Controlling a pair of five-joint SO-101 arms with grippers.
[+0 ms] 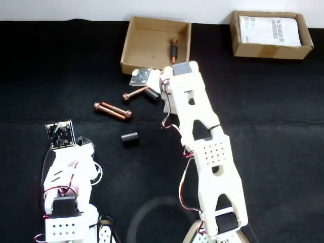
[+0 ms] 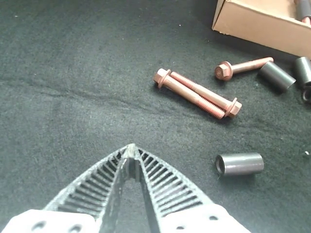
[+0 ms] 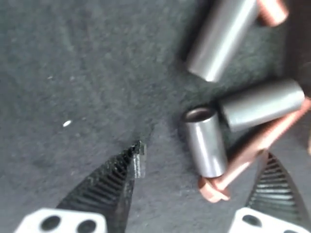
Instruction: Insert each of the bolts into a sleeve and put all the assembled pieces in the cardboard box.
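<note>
Because the right arm (image 1: pixel 202 131) overhangs, one sleeve (image 1: pixel 151 94) (dark) shows partly.

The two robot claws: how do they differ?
The left gripper is shut, over black cloth; the right gripper is open, over a dark grey metal sleeve and a copper-coloured bolt. The left sits near its base; the right extends beside the brown cardboard box. Both have black ribbed fingers.

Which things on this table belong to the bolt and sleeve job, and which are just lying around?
For the job: four loose bolts, dark sleeves, cardboard box, assembled piece inside it.
Just lying about: second box at the far right, printed sheet in it.
</note>
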